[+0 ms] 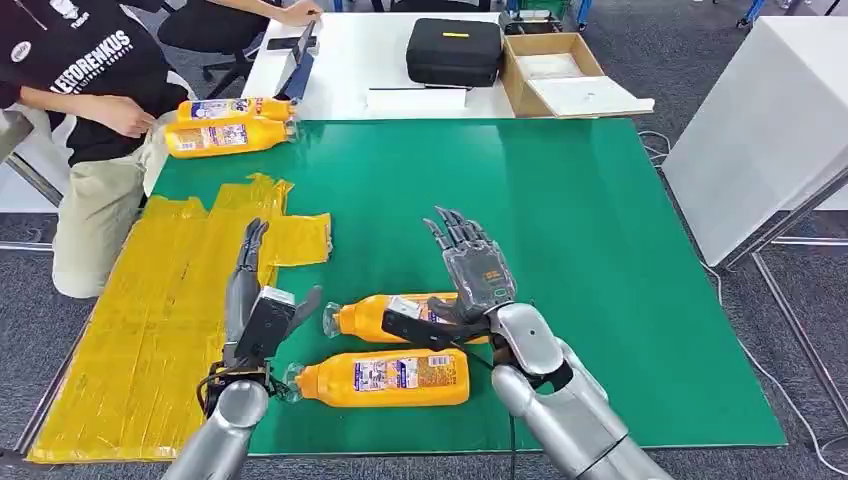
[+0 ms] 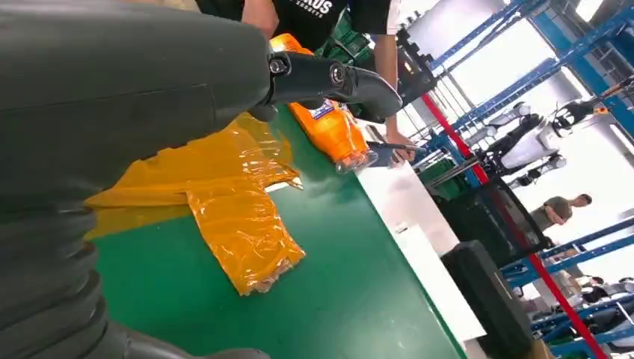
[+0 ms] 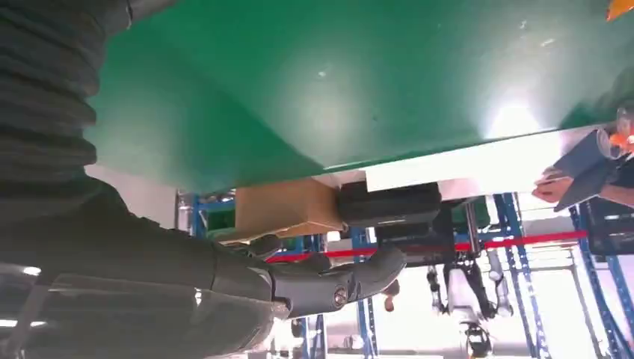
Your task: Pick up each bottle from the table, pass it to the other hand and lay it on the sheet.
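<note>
Two orange bottles are lying on their sides on the green mat at about 6 o'clock — the nearer bottle (image 1: 385,378) between both arms, the farther bottle (image 1: 400,316) partly under the right hand (image 1: 472,268). Nothing is held; the right hand is spread wide, the left hand (image 1: 252,300) loosely open. Smooth rigid plastic, probably full and slippery — best gripped mid-body across the label.

The right hand (image 1: 478,275) covers part of the upper near bottle (image 1: 400,318). Bottle label text is too small to read. The person (image 1: 85,110) is cut off by the frame edge.
</note>
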